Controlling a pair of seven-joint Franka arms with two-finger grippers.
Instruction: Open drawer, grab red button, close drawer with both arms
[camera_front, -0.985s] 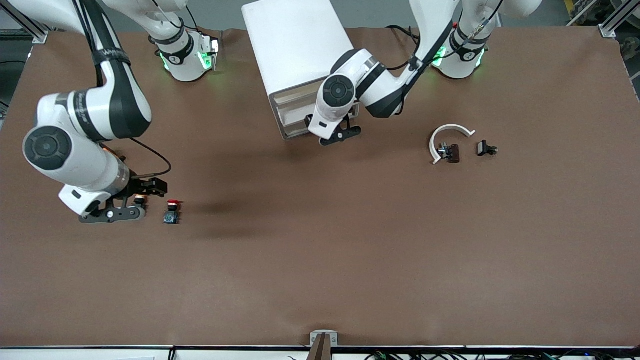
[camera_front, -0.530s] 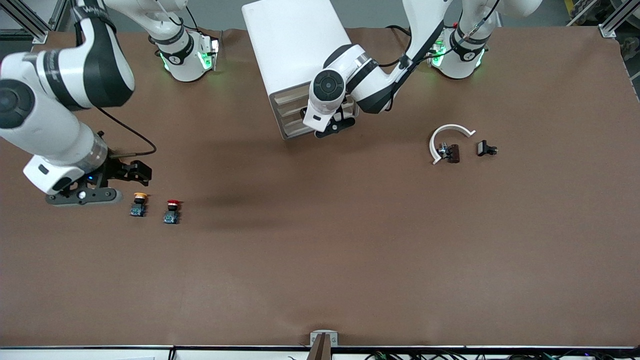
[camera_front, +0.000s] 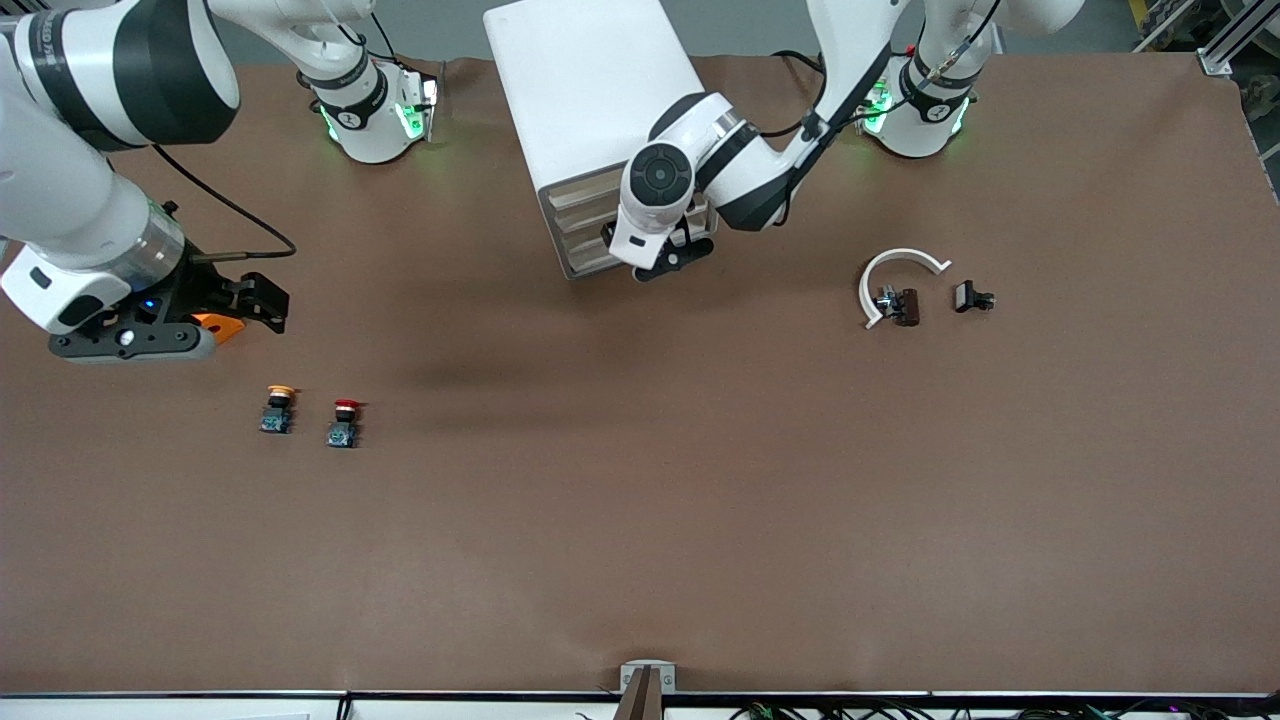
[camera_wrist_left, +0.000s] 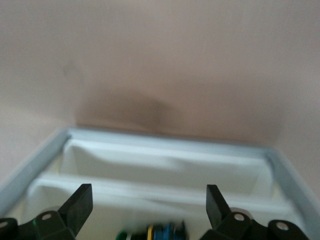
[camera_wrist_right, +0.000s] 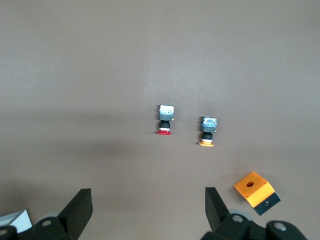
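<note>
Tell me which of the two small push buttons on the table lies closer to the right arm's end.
The yellow-orange-capped button. It sits beside the red-capped button, which is otherwise alike but lies more toward the table's middle. Cap colour tells them apart.

front: high overhead | left wrist: close on drawer (camera_wrist_left: 165, 172) | right wrist: above table (camera_wrist_right: 150, 60)

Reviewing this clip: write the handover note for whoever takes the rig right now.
Left claw: open, empty, at the front of the white cabinet, over a drawer that stands pulled out.
Right claw: open, empty, up over the orange cube at its own end of the table.
Red button lies on the table beside the yellow-capped button.
Done: drawer opened.
Left: pick up the red button, then close the drawer.
</note>
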